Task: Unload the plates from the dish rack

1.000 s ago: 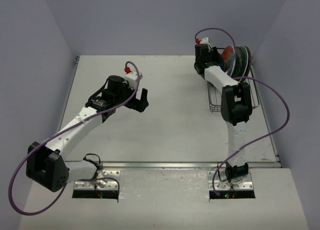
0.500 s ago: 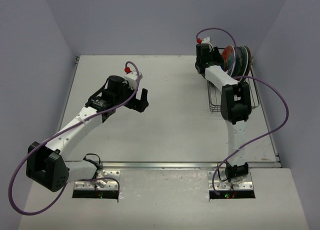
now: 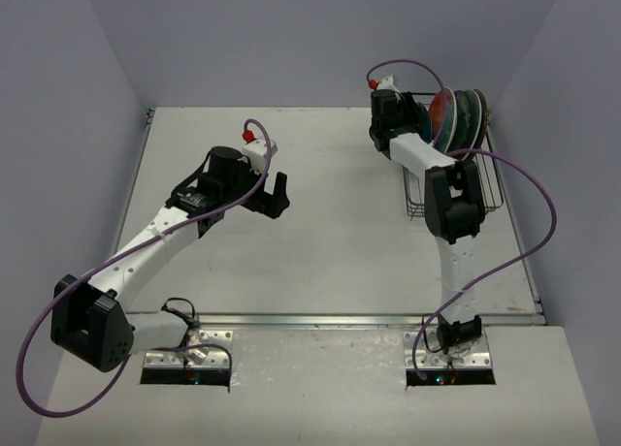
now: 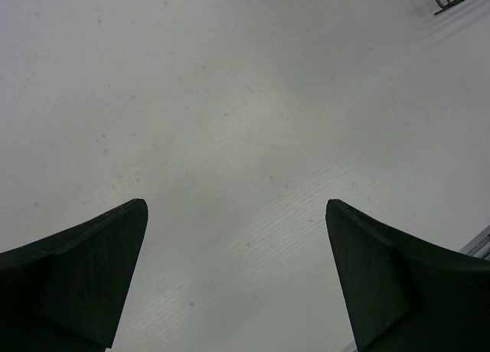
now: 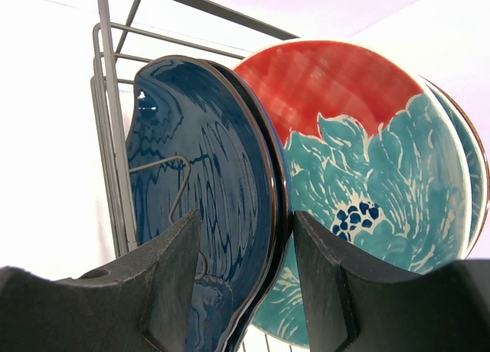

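Right wrist view.

DESK: Where do the plates stand, and what has the arm got?

FIELD: Plates stand on edge in the dish rack, upper right of the top external frame. Right gripper sits at bottom centre of its own frame. Its 2 fingers are parted to either side of the rim of the dark blue plate. A gap shows on the left-hand side, so nothing looks clamped yet. Left gripper hangs wide open over bare table, left of centre in the top frame, holding nothing.

DESK: What could go wrong from here?

FIELD: The likely trouble is the neighbour. The red-orange plate leans just behind the blue one and seems to touch it. If the right-hand finger enters that seam badly, it could pinch 2 rims at once. It could also knock the patterned plate into those behind it. A grip low on a glazed rim may slide, letting the plate swing into the rack wire at the left of the frame. A pull sideways rather than upward could snag the wire and drag the whole rack.
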Tool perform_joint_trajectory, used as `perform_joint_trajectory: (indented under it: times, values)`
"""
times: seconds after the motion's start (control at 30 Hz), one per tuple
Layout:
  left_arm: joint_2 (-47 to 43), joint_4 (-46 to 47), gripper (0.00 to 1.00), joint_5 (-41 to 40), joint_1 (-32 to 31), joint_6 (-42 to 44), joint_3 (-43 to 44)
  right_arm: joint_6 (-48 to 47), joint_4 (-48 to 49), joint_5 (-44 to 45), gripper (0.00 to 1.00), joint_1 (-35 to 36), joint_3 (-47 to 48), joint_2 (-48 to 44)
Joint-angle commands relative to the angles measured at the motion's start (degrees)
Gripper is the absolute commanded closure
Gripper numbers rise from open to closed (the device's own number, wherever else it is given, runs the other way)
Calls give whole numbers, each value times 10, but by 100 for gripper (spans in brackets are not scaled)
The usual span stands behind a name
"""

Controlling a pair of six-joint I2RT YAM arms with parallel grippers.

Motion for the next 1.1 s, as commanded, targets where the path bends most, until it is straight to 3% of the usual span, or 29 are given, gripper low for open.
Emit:
perform_joint_trajectory:
  times: [0.0, 0.6, 1.07]
  values:
    - [-4, 15, 0, 11, 7, -5, 19, -4, 38, 15, 48, 7, 18, -26]
    - [5, 12, 0, 20, 7, -5, 25, 6, 8, 5, 40, 13, 39, -30]
    - [-1, 5, 0, 15, 8, -5, 29, -5, 11, -1, 50, 3, 52, 5]
